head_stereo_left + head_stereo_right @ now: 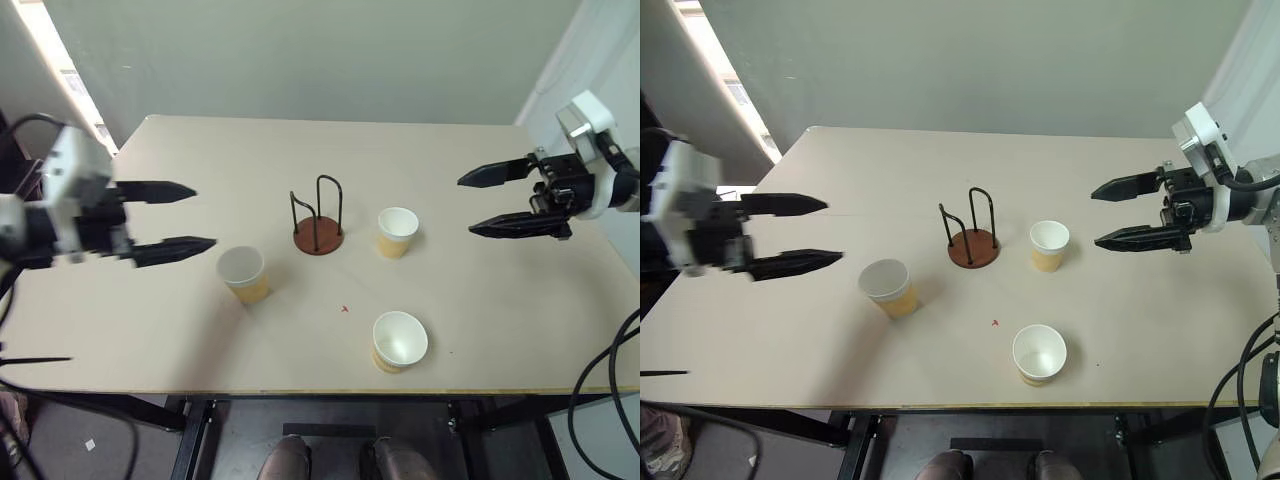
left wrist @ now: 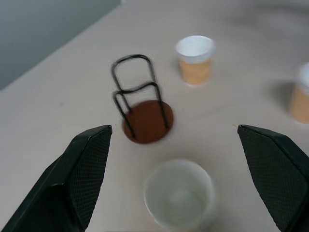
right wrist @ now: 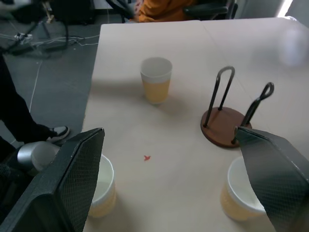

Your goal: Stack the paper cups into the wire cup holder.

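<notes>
Nearest the front edge of the worktop [image 1: 120, 340] stood one paper cup [image 1: 399, 341], upright and empty. Two more cups [image 1: 243, 273] [image 1: 397, 232] stood either side of the wire cup holder [image 1: 317, 217], which held nothing. Both the left hand [image 1: 170, 220] and right hand [image 1: 500, 200] hovered well apart from the cups, fingers spread wide and gripping nothing. Judging by that, no stacking had been done; all three cups remained to be placed.

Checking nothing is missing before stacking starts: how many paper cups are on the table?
3, all upright and none in the wire cup holder: one cup left of the holder, one just right of it, one nearest the front table edge. None looks hidden.
</notes>
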Motion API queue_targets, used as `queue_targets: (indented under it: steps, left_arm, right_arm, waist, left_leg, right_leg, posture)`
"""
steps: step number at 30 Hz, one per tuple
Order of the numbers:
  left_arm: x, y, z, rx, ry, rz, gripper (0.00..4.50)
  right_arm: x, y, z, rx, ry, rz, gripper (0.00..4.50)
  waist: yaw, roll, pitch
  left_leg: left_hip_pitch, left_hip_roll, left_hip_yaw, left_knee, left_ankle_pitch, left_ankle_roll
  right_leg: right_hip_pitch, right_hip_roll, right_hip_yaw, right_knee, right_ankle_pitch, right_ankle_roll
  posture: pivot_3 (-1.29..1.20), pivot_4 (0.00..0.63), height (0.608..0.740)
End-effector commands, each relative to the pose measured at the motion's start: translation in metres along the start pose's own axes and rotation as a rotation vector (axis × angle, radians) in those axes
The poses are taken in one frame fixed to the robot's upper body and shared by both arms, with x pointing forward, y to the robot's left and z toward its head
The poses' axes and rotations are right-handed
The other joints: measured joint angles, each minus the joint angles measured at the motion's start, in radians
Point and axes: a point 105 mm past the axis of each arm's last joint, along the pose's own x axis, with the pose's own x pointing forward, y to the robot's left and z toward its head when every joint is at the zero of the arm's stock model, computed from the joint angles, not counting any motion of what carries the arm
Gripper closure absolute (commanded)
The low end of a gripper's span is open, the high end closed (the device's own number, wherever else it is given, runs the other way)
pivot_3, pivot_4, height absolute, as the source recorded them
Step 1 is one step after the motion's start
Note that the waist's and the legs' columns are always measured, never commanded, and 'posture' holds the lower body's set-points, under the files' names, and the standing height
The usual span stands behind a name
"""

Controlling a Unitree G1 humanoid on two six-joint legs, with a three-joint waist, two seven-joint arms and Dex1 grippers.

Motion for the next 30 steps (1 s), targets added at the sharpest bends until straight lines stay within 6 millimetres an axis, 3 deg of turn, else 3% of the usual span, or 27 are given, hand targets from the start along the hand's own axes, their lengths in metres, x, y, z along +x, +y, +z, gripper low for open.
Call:
queue_targets:
  steps: [1,4,10,19,26,30]
  left_arm:
    - [0.032,-0.017,-0.031,-0.008,0.066,0.005,0.02]
    - [0.045,-0.021,-0.036,-0.053,0.039,0.029,0.02]
    - [0.073,-0.022,-0.035,-0.093,-0.004,0.105,0.02]
    - [0.101,-0.035,-0.028,-0.15,-0.034,0.098,0.02]
    - [0.123,-0.034,-0.037,-0.221,0.02,0.169,0.02]
    - [0.134,-0.033,-0.032,-0.237,-0.002,0.188,0.02]
  right_arm:
    - [-0.001,0.007,0.016,-0.058,-0.038,-0.003,0.0]
    - [0.001,0.013,0.022,-0.063,-0.056,0.006,0.0]
    - [0.015,0.001,0.036,-0.116,-0.112,-0.11,0.0]
    - [0.023,0.007,0.032,-0.121,-0.105,-0.105,0.0]
    - [0.024,0.008,0.031,-0.123,-0.108,-0.107,0.0]
    - [0.025,0.012,0.03,-0.114,-0.114,-0.087,0.0]
  waist:
    - [-0.002,0.001,0.0]
    - [-0.012,-0.002,0.001]
    - [-0.009,-0.001,0.001]
    - [0.011,-0.001,0.001]
    - [0.018,-0.001,0.001]
    - [0.022,-0.001,0.001]
  left_leg:
    - [0.0,0.0,0.0,0.0,0.0,0.0]
    - [-0.002,0.0,0.001,0.0,0.0,0.0]
    - [-0.002,0.003,0.001,0.003,0.002,-0.004]
    - [-0.002,0.001,0.001,0.011,0.002,-0.002]
    - [-0.002,-0.001,0.001,0.013,0.003,0.002]
    - [-0.002,-0.001,0.001,0.013,0.003,0.002]
  right_leg:
    - [0.0,0.0,0.0,-0.001,0.001,0.0]
    - [0.0,0.001,0.0,-0.002,0.001,0.001]
    - [0.002,0.005,0.0,-0.004,0.001,0.003]
    - [0.007,0.005,0.001,-0.008,0.004,0.009]
    - [0.011,0.005,0.002,-0.015,0.009,0.013]
    - [0.012,0.004,0.003,-0.015,0.009,0.014]
  posture:
    - [0.0,0.15,0.74]
    - [0.0,0.15,0.74]
    - [0.0,0.15,0.74]
    - [0.0,0.15,0.74]
    - [0.0,0.15,0.74]
    - [0.0,0.15,0.74]
